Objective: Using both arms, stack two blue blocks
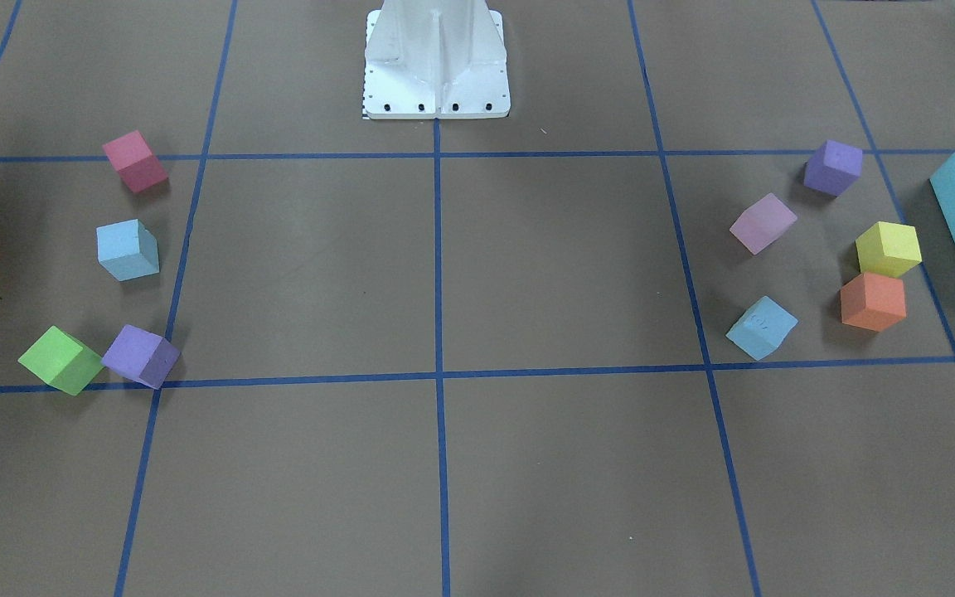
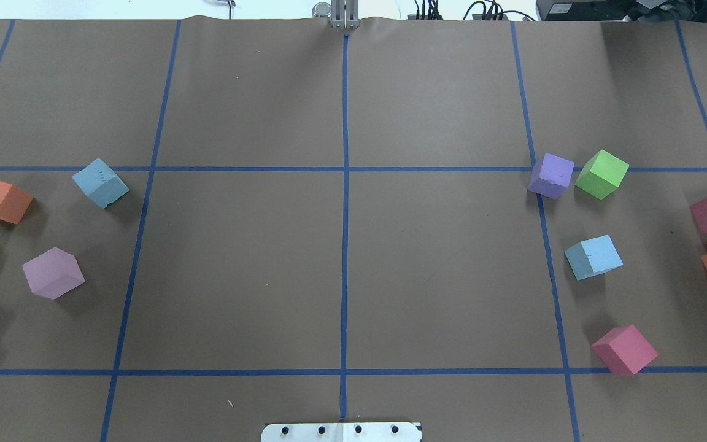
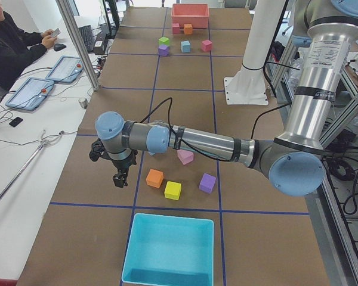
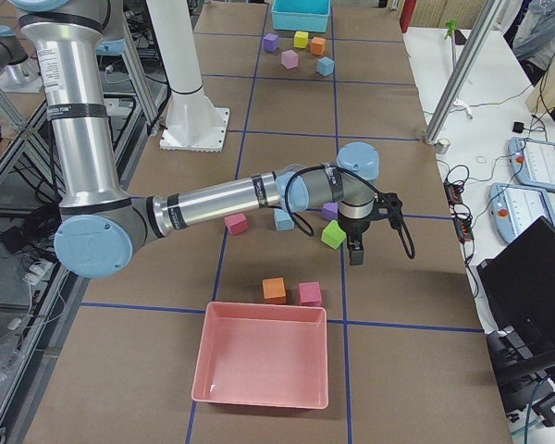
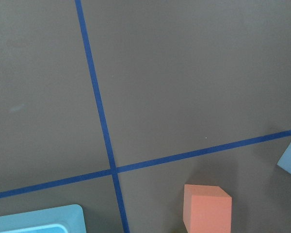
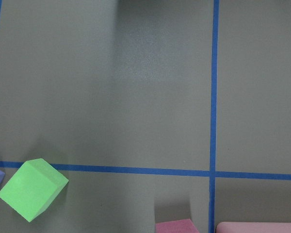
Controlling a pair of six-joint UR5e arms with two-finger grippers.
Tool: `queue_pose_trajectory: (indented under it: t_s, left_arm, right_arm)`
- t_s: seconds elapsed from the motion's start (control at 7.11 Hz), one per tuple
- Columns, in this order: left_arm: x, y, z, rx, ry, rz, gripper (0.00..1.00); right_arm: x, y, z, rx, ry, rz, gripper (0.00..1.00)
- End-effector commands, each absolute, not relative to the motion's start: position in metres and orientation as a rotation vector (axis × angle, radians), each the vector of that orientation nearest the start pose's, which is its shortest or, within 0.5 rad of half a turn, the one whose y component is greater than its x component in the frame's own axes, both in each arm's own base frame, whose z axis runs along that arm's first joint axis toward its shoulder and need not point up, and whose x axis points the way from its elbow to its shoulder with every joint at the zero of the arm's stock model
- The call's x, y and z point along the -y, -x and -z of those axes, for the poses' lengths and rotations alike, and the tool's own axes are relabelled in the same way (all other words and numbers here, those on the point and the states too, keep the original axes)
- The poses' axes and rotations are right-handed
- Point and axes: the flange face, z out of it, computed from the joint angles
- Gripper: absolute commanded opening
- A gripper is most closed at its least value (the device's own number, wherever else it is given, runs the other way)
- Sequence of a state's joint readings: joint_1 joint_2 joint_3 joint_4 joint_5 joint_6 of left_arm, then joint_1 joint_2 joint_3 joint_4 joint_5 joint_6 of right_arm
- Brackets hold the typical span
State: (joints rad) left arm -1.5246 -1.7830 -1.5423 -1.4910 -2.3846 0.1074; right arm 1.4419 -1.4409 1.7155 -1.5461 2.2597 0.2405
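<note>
Embossed pale blue foam cube (image 2: 100,183) lies mid-left overhead, plain pale blue foam cube (image 2: 593,256) mid-right, on the brown worktop (image 2: 341,258). Only side views catch left hand (image 3: 118,178) and right hand (image 4: 355,253); both are empty, but whether they are open or closed cannot be told.

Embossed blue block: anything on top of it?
Nothing: the embossed blue block shows a bare marked top, underside hidden against the table. The other blue block sits far apart.

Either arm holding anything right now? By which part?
Nothing visibly held. The left-side blue block and right-side blue block lie free on the table; left gripper and right gripper show no cube in the jaws.
</note>
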Motion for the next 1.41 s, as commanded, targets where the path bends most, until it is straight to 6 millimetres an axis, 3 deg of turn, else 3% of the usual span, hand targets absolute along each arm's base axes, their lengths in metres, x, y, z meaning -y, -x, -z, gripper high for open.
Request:
queue_pose_trajectory:
  t_s: [0.0,0.28,0.56,0.84,0.99,1.13,1.27]
  left_arm:
    - [0.583,0.034,-0.565,-0.81,-0.121,-0.185,1.0]
    - [0.583,0.034,-0.564,-0.803,-0.12,-0.181,1.0]
    - [0.585,0.033,-0.558,-0.805,-0.125,-0.178,1.0]
    - [0.593,0.026,-0.525,-0.807,-0.124,-0.075,1.0]
    - [0.601,0.007,-0.509,-0.812,-0.116,-0.068,1.0]
    - [0.607,-0.032,-0.497,-0.82,-0.079,-0.064,1.0]
    - [0.613,-0.05,-0.486,-0.808,-0.063,-0.033,1.0]
  right_arm:
    - [0.545,0.001,-0.532,0.711,-0.194,0.042,1.0]
    - [0.546,0.015,-0.538,0.715,-0.186,0.059,1.0]
    - [0.543,0.068,-0.529,0.736,-0.166,0.149,1.0]
    - [0.534,0.085,-0.493,0.845,-0.171,0.093,1.0]
    - [0.528,0.114,-0.474,0.862,-0.199,0.135,1.0]
    - [0.516,0.165,-0.451,0.836,-0.18,0.111,1.0]
    - [0.501,0.194,-0.437,0.847,-0.142,0.063,1.0]
